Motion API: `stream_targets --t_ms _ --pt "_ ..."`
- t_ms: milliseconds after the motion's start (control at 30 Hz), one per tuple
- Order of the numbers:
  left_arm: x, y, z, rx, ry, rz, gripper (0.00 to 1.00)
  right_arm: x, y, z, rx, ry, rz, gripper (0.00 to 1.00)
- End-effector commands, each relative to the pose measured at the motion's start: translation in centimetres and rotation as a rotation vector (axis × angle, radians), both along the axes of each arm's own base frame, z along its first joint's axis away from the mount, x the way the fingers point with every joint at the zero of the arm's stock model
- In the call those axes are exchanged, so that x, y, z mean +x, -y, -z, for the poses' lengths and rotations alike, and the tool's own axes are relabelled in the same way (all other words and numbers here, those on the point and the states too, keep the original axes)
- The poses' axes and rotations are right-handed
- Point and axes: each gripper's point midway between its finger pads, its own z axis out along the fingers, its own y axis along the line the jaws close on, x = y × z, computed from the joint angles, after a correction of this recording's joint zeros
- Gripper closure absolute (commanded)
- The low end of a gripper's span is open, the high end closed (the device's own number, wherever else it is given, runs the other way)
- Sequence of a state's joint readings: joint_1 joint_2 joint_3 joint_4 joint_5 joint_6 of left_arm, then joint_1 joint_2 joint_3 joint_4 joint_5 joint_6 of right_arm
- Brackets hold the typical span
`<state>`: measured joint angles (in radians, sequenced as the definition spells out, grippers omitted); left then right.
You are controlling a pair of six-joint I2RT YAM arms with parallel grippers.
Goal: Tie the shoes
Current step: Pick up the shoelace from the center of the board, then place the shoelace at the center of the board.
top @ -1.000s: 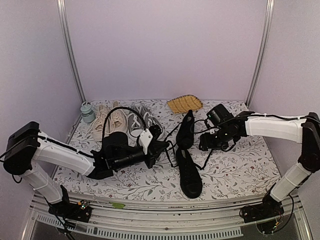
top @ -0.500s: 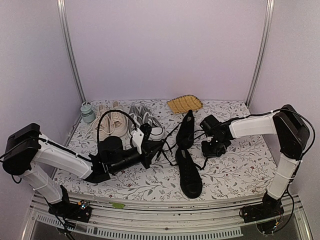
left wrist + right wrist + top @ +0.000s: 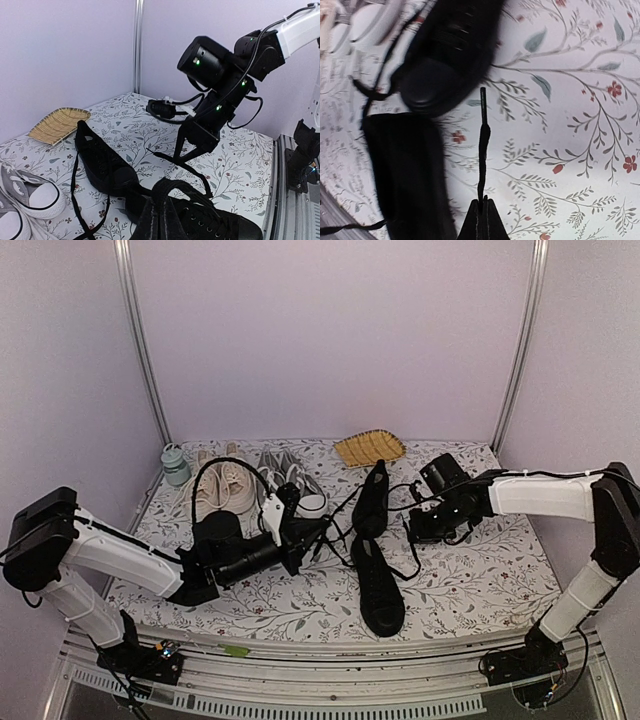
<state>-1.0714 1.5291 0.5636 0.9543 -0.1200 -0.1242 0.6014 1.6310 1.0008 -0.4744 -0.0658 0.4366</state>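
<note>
Pair, all-black canvas low-top sneakers (image 3: 377,580): mid-counter (image 3: 480,575), untied. Right tool (image 3: 481,212), at their 3 o'clock, pinching black lace end (image 3: 482,145). Left tool (image 3: 312,533), 9 o'clock, pressed together. Step judged: gathering laces. Next: draw taut, cross.

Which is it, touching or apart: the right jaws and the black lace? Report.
Touching. The right wrist view shows the right jaws shut on the black lace, which runs out from between their tips.
</note>
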Motion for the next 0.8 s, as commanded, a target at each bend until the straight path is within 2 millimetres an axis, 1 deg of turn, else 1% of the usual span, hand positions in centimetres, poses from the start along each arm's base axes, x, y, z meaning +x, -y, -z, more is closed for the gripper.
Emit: stream_targets --t_ms 0,67,133,233,300,367,433,500,600,633,667,733,767 --pt "-0.7 0.2 -2.3 -0.067 0.032 0.056 1.0 -1.6 -3.6 -6.8 0.233 0.152 -0.262 1.0" --pt "-1.2 0.6 -2.4 -0.07 0.042 0.093 1.0 -2.9 -5.4 -9.1 0.339 0.199 -0.387 1.0" --pt "-2.0 1.0 -2.8 -0.077 0.061 0.147 1.0 -4.5 -7.6 -10.8 0.423 0.229 -0.505 1.0" --pt "-3.4 1.8 -3.5 -0.095 0.086 0.239 1.0 -6.7 -11.3 -12.4 0.517 0.251 -0.676 1.0" --pt "-4.3 2.3 -3.9 -0.107 0.098 0.292 1.0 -7.2 -12.9 -12.9 0.558 0.253 -0.749 1.0" --pt "-4.6 2.5 -4.1 -0.116 0.1 0.313 1.0 -6.8 -13.7 -12.5 0.558 0.237 -0.77 1.0" --pt "-4.3 2.5 -3.9 -0.112 0.088 0.3 1.0 -6.6 -14.1 -11.5 0.534 0.201 -0.784 1.0" --pt "-3.4 2.6 -3.0 -0.079 0.06 0.26 1.0 -6.8 -14.2 -10.4 0.513 0.168 -0.804 1.0" --pt "-2.1 2.8 -1.5 -0.021 0.003 0.204 1.0 -7.1 -14.1 -10.4 0.518 0.171 -0.817 1.0" --pt "-2.1 3.0 -1.2 -0.012 -0.004 0.203 1.0 -7.1 -14.1 -10.7 0.521 0.184 -0.819 0.98" --pt "-2.1 3.1 -1.0 -0.005 -0.01 0.207 1.0 -7.1 -14.1 -10.9 0.523 0.197 -0.82 0.92" --pt "-1.9 3.5 -0.4 0.01 -0.026 0.21 1.0 -7.0 -14.2 -11.5 0.529 0.216 -0.82 0.68" --pt "-1.8 3.7 -0.1 0.019 -0.035 0.21 1.0 -6.9 -14.1 -11.8 0.527 0.226 -0.818 0.63"
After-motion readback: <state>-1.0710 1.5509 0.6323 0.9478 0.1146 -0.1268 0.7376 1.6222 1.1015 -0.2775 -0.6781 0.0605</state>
